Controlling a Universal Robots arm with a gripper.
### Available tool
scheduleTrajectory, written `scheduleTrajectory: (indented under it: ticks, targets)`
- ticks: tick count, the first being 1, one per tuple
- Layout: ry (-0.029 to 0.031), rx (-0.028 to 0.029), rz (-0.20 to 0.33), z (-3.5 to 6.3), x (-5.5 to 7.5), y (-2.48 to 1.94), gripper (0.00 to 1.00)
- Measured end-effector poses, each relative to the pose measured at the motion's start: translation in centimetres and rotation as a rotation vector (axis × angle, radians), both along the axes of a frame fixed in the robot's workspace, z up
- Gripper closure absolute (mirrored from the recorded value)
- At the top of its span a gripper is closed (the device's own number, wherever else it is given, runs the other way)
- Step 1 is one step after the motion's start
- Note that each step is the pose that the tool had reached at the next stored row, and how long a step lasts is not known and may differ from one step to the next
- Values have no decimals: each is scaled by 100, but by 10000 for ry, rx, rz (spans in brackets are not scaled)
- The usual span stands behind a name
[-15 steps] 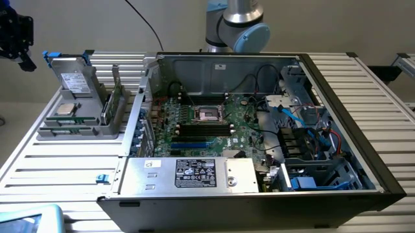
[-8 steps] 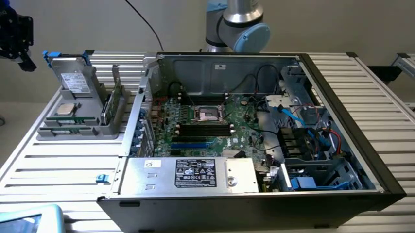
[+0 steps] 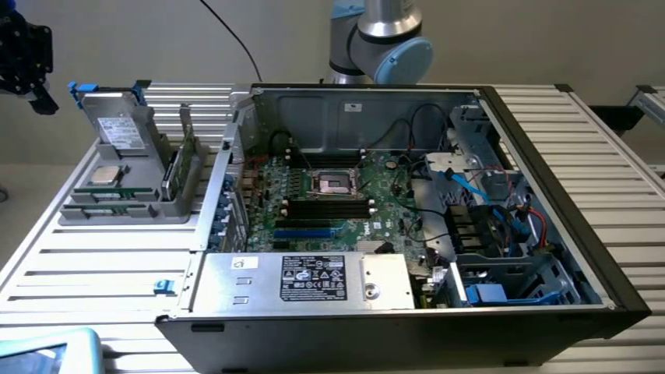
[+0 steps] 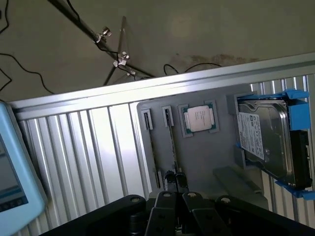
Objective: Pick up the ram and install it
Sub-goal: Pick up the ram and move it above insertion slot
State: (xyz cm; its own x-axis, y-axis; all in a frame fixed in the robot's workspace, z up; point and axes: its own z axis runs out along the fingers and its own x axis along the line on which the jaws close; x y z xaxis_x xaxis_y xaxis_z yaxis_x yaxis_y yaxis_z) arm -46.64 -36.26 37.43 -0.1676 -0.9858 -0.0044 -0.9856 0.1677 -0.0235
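**Exterior view.** An open black tower computer case (image 3: 311,343) lies on a ribbed aluminium table (image 3: 93,265). Just beside it, on the exterior view's left, a grey plastic holder (image 3: 124,212) carries the ram (image 3: 179,175), a thin green circuit-board stick standing on edge.

**Wrist view.** The black gripper (image 4: 175,181) has its fingertips pressed together, gripping nothing. The ram (image 4: 172,142) sits in its holder (image 4: 206,157) slot beside a square silver-topped processor (image 4: 198,118), with a white-labelled metal drive (image 4: 266,142) further along.

Exterior view: high, angled down over case (image 3: 343,109), wide. Wrist view: near above holder (image 4: 206,157), shared.
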Motion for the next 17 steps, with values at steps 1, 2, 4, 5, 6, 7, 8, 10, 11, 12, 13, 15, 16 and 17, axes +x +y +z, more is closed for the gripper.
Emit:
scheduleTrajectory:
  ticks: [1,2,4,5,6,7,8,10,11,12,13,15,16,17]
  targets:
    - [0,0,0,0,0,0,89]
    - [0,0,0,0,0,0,89]
    - [1,0,-1,0,0,0,89]
    - [0,0,0,0,0,0,89]
    - [0,0,-1,0,0,0,89]
    - [0,0,0,0,0,0,89]
    - [0,0,0,0,0,0,89]
    - [0,0,0,0,0,0,88]
    - [0,0,0,0,0,0,88]
    - [0,0,0,0,0,0,82]
    - [0,0,0,0,0,0,75]
    - [0,0,0,0,0,0,69]
    - [0,0,-1,0,0,0,64]
    - [0,0,0,0,0,0,64]
